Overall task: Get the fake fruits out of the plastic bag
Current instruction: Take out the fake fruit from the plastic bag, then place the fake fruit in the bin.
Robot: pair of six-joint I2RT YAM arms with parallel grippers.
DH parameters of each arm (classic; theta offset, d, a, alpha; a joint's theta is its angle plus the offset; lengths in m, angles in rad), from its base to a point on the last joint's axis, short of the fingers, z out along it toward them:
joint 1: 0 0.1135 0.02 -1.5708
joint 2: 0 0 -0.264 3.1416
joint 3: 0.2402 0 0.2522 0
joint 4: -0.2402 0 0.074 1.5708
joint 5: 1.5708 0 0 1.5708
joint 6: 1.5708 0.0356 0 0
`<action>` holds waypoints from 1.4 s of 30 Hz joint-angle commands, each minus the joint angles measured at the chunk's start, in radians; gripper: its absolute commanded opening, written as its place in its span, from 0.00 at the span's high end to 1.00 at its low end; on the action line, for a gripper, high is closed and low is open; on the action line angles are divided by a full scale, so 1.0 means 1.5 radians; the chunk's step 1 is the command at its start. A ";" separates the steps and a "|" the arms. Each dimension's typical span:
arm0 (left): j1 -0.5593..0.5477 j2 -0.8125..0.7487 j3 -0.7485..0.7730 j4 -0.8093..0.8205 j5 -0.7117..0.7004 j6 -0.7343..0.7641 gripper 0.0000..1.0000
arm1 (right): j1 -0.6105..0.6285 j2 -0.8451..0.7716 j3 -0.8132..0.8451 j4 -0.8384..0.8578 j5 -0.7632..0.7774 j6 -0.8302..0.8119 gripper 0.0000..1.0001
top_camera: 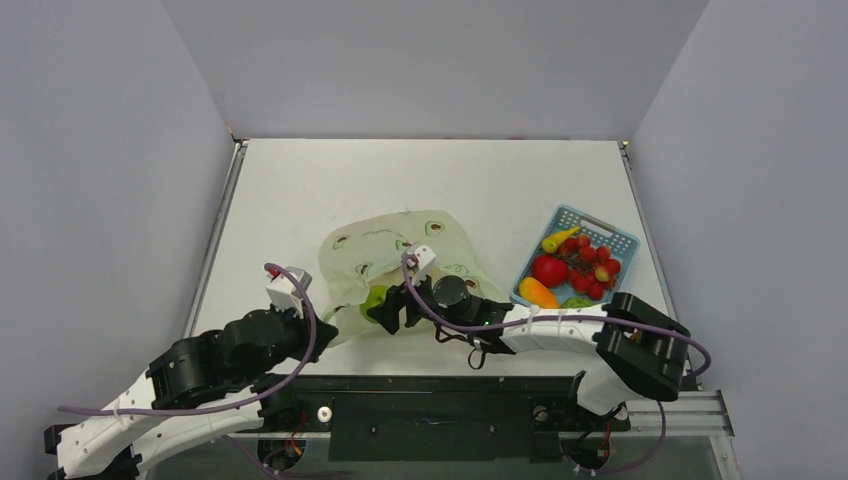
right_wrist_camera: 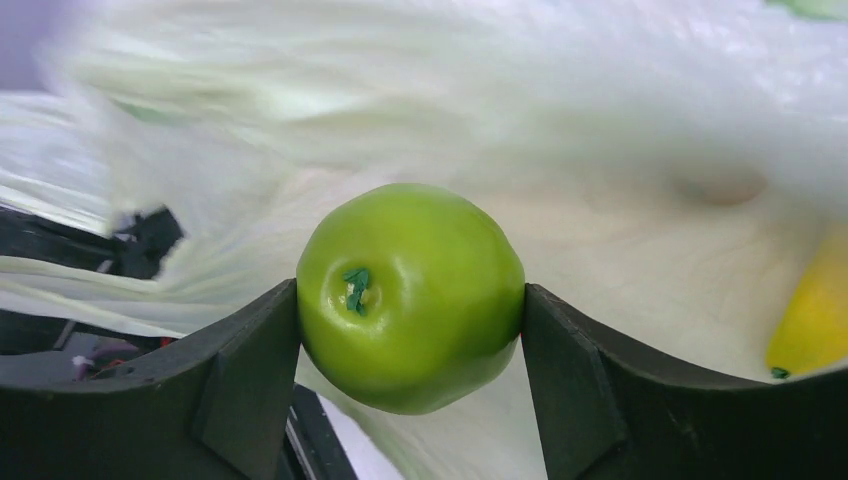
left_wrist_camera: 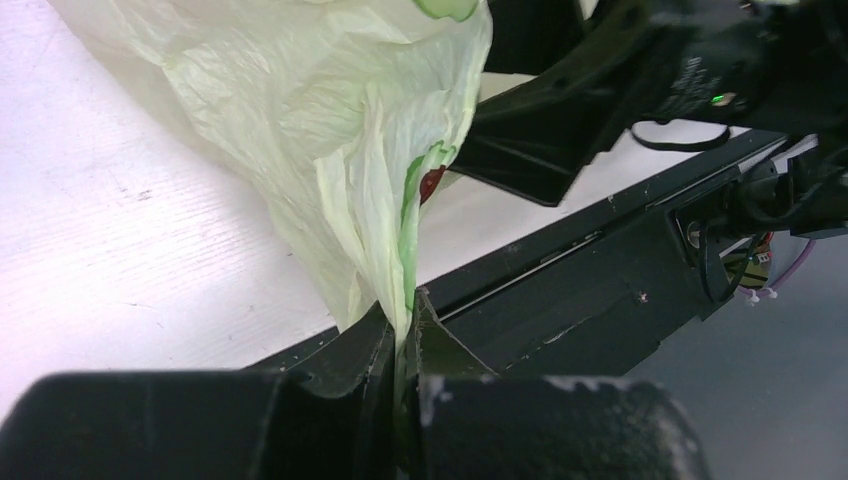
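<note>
The pale yellow-green plastic bag [top_camera: 400, 255] lies crumpled at the table's middle. My left gripper [top_camera: 322, 322] is shut on the bag's near edge [left_wrist_camera: 385, 240], the film pinched between its jaws [left_wrist_camera: 408, 330]. My right gripper [top_camera: 385, 308] is shut on a green apple [right_wrist_camera: 410, 295], one of the fake fruits, at the bag's mouth [top_camera: 374, 300]. A yellow fruit [right_wrist_camera: 812, 315] lies inside the bag at the right of the right wrist view. More fake fruits, a red one [top_camera: 549, 270], an orange one [top_camera: 538, 292] and a yellow one [top_camera: 555, 240], sit in the blue basket [top_camera: 622, 240].
The blue lattice basket stands at the right of the table. The black rail [top_camera: 430, 395] with the arm bases runs along the near edge. White walls close in the table on three sides.
</note>
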 commanded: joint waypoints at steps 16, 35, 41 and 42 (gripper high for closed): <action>0.001 0.053 0.013 0.010 -0.002 -0.001 1.00 | 0.018 -0.466 -0.046 -0.157 0.310 -0.084 1.00; 0.002 0.076 0.014 0.013 0.004 0.003 1.00 | -0.360 -0.544 -0.097 -0.592 0.707 0.256 1.00; 0.003 0.073 0.013 0.013 0.003 0.004 1.00 | -0.489 -0.521 -0.141 -0.613 0.652 0.346 0.98; 0.003 0.072 0.012 0.013 0.004 0.004 1.00 | -0.496 -0.521 -0.156 -0.602 0.645 0.350 0.96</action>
